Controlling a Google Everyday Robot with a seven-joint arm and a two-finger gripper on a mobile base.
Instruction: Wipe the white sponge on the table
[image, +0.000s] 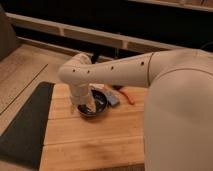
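While the white sponge can't be picked out on its own, the only pale blob near the work area sits right at the gripper (85, 106), just left of ctr of the frame. Whether that's sponge or wrist hardware can't be told tbh. Gripper points down into the black bowl (101, 106), at its left side. It's part open; whether it's pinching smth doesn't show, so can't tell. Bowl sits on the table (95, 145), toward the tabletop's far edge. Just right of the bowl lies a flat blue-grey pad (113, 98), touching or nearly touching the rim, can't say which. Further right, an orange-red thin thing (128, 96) lies on the wood at a slant, just below the arm (120, 69). Table is light-brown planks w/ a darker smudge low in the frame. Dark floor mat (25, 125) runs along the table's left edge, lower left of frame. Arm is cream, reaches in from the big rounded body (180, 115) at the right, bends at an elbow (75, 71) upper ctr-left, then runs straight down to the bowl.
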